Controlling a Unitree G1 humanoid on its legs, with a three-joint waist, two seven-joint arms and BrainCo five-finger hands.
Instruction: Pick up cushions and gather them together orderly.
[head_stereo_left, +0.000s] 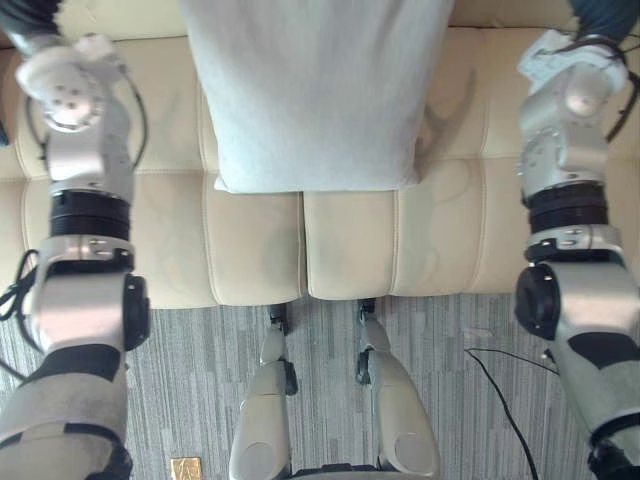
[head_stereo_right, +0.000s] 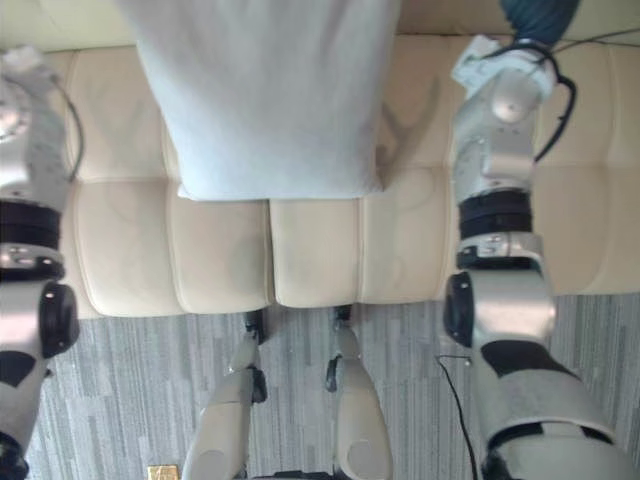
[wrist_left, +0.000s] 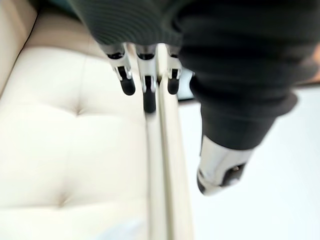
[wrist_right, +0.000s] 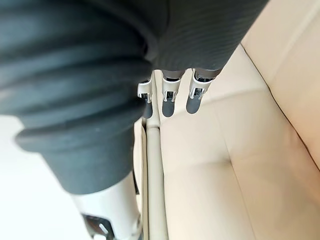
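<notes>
The left robot hand (wrist_left: 146, 80) has its silver, dark-tipped fingers straight in a row and its thumb held apart, with nothing in its grasp. The fingers point roughly level across the cream seat. The right robot hand (wrist_right: 168, 97) is the same: fingers straight, spread loosely, holding nothing, above a seam in the upholstery. Both robot hands have dark ribbed covers.

Between the two arms, and apart from each, lies one cushion (head_stereo_left: 315, 90). It is a pale grey-white rectangle of soft, matte cloth with rounded corners and a slightly puffed near edge. It rests on the middle of the sofa (head_stereo_left: 250, 250), straddling the gap between the two seat sections, its near edge set back from the seat's front edge.

The sofa is smooth, cream and leather-like, stitched into padded panels with tufted dimples.

Below its front edge is grey striped carpet (head_stereo_left: 200, 400), with one small yellowish square (head_stereo_left: 185, 468) on it.
</notes>
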